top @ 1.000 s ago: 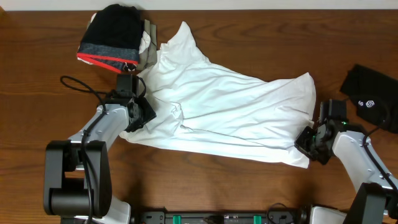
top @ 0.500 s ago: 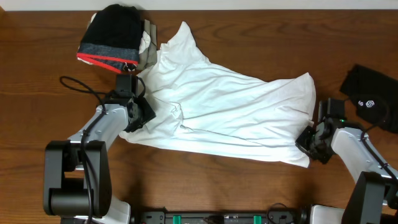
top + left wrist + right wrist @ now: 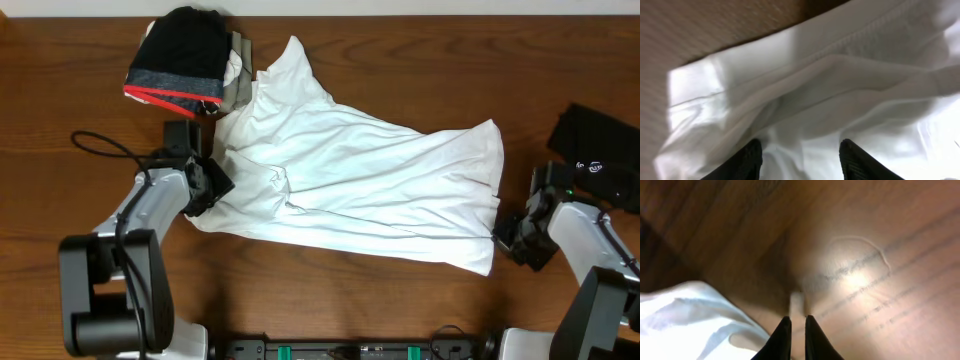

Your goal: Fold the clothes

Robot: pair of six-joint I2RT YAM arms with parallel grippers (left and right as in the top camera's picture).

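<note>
The white shirt (image 3: pixel 360 180) is lying rumpled on the surface (image 3: pixel 420 45) against a dark folded pile (image 3: pixel 180 55). Over it the left pincer (image 3: pixel 800 162) is gaping wide; the right pincer (image 3: pixel 796 335) is sitting closed, empty, beside it.

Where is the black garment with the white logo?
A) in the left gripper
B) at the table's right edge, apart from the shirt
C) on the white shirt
B: the black garment lies at the right edge, a clear gap from the white shirt.
</note>
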